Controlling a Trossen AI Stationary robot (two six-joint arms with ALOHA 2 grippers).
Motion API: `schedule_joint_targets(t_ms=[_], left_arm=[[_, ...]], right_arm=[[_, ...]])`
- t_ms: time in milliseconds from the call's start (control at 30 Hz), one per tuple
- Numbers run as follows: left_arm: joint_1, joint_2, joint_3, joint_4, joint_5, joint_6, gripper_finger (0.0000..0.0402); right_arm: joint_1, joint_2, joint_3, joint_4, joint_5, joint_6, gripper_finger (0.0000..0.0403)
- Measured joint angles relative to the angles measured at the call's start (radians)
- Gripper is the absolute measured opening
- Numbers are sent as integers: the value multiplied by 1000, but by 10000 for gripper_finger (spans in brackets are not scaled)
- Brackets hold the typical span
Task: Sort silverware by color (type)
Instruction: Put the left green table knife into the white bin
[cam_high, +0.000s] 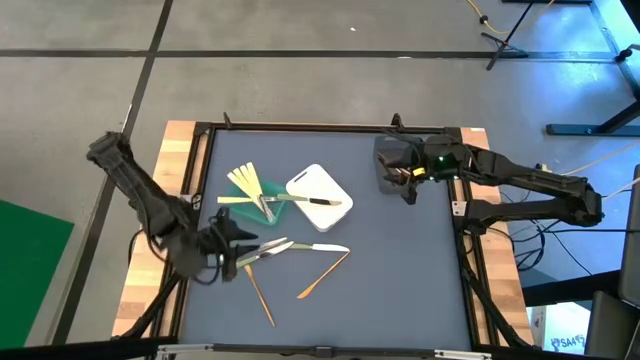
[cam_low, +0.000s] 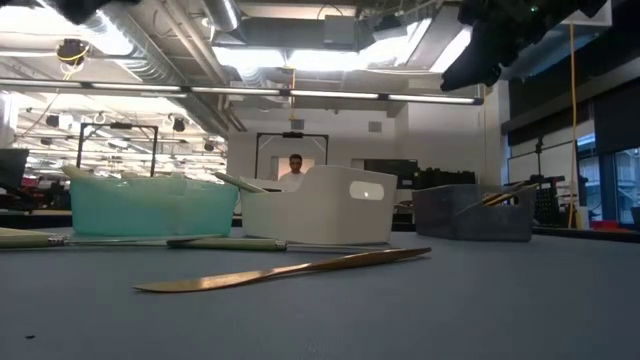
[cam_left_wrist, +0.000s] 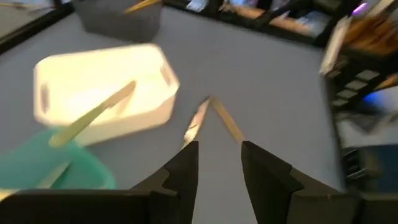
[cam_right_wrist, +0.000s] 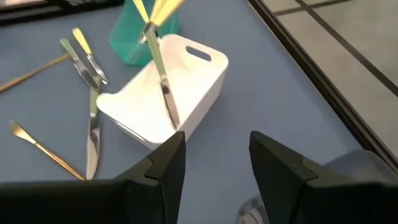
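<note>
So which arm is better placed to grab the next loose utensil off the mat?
Left. Its tool hangs open right beside the loose utensils, while the right tool is off over the grey bin.

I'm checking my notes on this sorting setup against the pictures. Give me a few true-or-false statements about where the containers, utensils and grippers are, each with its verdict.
1. A green-handled knife leans in the white plastic bin. True.
2. The left gripper holds a gold utensil. False: its open fingers hold nothing.
3. The right gripper is beside the grey bin. True.
4. The translucent green tub is empty. False: pale yellow utensils stand in it.
5. Two thin gold utensils lie on the dark mat. True.
</note>
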Motion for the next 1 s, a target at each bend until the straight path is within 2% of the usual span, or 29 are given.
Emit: schedule_joint_targets(t_ms=[133,267,533,800,1000], left_arm=[[-127,118,0,-115,-150,-183,115],[-212,255,0,-193,-241,-342,115],[-324,496,-32,-260,-343,-726,115],[-431,618,-145,-247,-373,-1132,115],[-470,669,-184,-159,-320,-1167,115]], right_arm=[[0,0,0,11,0,-6,167],[0,0,0,11,0,-7,167],[0,0,0,11,0,-8,167],[0,0,0,11,1,-8,167],[0,0,0,10,2,-9,167]])
